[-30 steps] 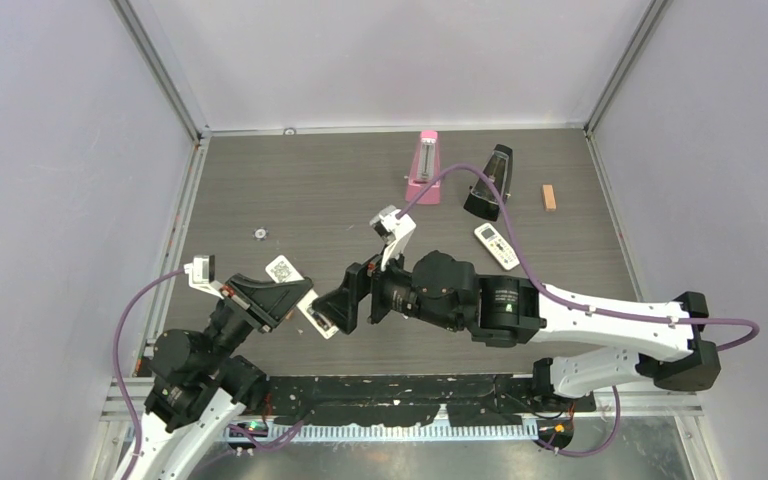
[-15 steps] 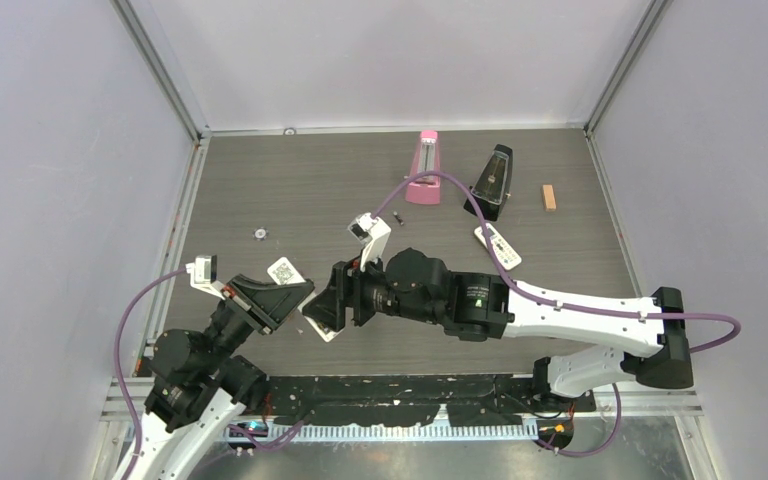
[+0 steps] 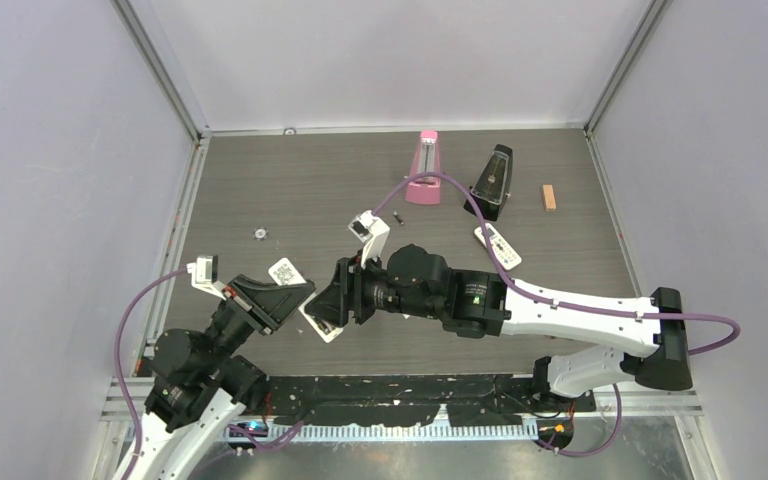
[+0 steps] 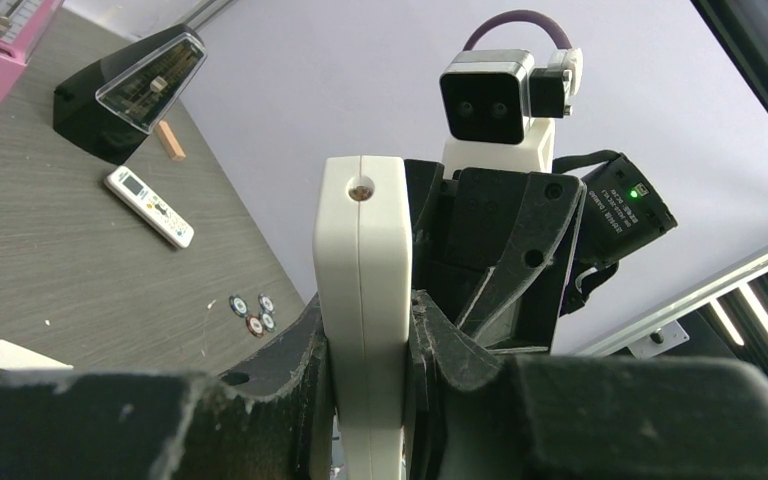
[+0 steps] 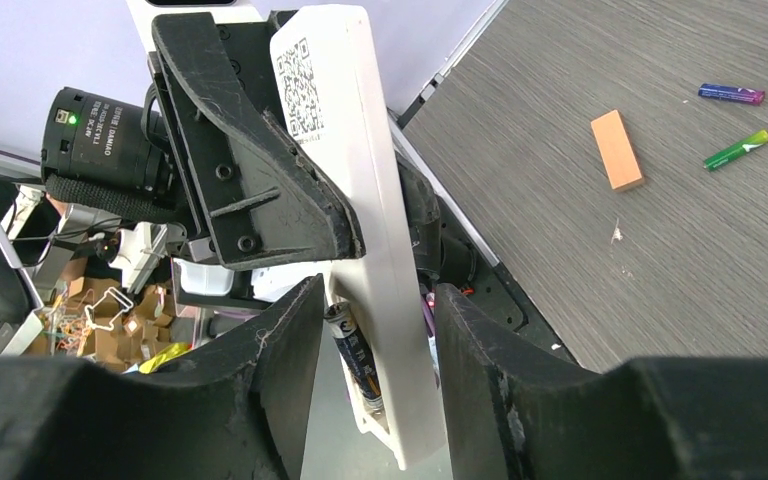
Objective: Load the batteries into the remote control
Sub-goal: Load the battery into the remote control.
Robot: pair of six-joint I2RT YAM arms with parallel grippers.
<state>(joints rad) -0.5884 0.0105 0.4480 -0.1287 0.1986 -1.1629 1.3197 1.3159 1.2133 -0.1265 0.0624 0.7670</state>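
Note:
My left gripper (image 3: pixel 290 296) is shut on the slim white remote control (image 3: pixel 282 270) and holds it above the table; the left wrist view shows the remote (image 4: pixel 363 240) edge-on, clamped between the jaws (image 4: pixel 370 310). My right gripper (image 3: pixel 332 305) is open, its fingers either side of the remote's lower end (image 5: pixel 375 300). A dark battery (image 5: pixel 355 360) sits tilted in the remote's open compartment (image 5: pixel 385 330), close to one right finger (image 5: pixel 285 350). A bluish-purple battery (image 5: pixel 730 93) and a green battery (image 5: pixel 736 149) lie loose on the table.
A broader white remote (image 3: pixel 497 246), a black metronome (image 3: pixel 490 182), a pink metronome (image 3: pixel 423 167) and an orange block (image 3: pixel 549 197) stand at the back right. Small round chips (image 4: pixel 252 312) and a flat white piece (image 4: pixel 25 355) lie on the table. An orange block (image 5: pixel 617 149) lies near the loose batteries.
My right arm has shifted slightly left and down, its gripper already at the remote held by my left gripper. In the last half second it barely moved. My left arm has held still.

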